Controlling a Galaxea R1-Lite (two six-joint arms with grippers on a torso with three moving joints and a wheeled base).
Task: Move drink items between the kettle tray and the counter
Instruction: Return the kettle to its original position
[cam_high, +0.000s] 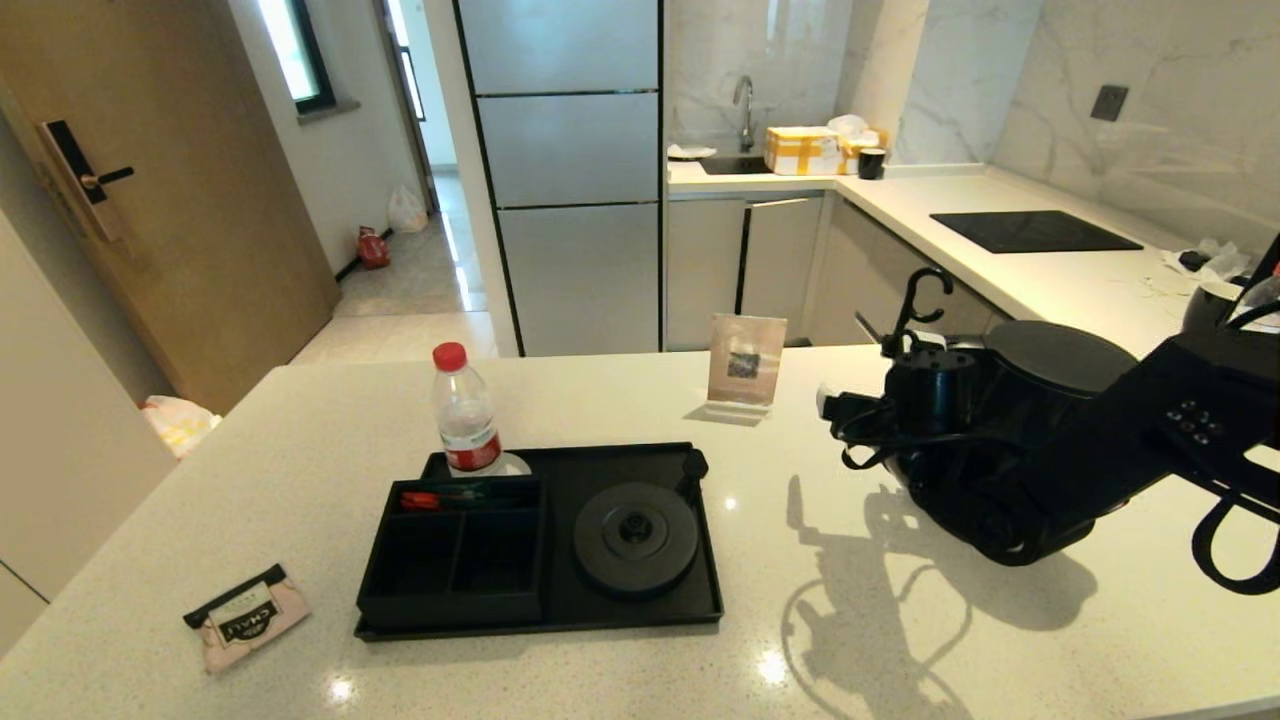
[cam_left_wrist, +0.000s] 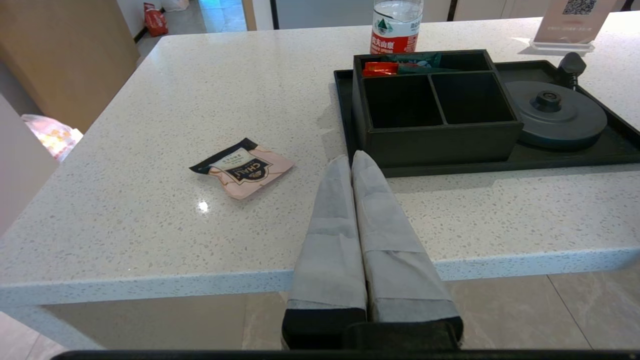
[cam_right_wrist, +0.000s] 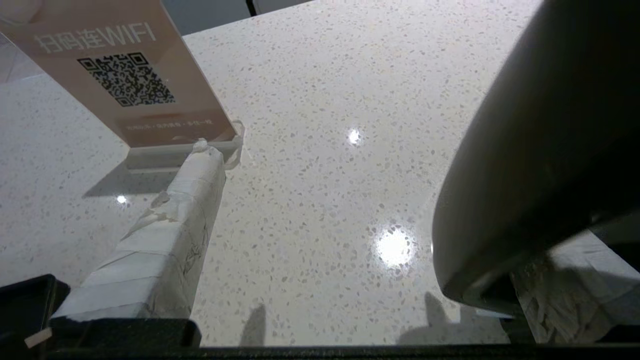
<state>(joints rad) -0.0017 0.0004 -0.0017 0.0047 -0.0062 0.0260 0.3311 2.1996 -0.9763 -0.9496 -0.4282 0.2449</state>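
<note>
Lining up on the tall matte-black cylindrical kettle (cam_high: 1010, 440) is your job now: it stands on the off-white speckled stone counter (cam_high: 800, 620), well right of the shallow black rectangular tray (cam_high: 700, 560). Your right claw (cam_right_wrist: 350, 240) is spread wide, one pad beside the kettle's wall. Centre the body before squeezing, lift straight, aim for the round base (cam_high: 635, 537). Left claw (cam_left_wrist: 352, 165) sits pressed together, parked near the tray's front edge.
</note>
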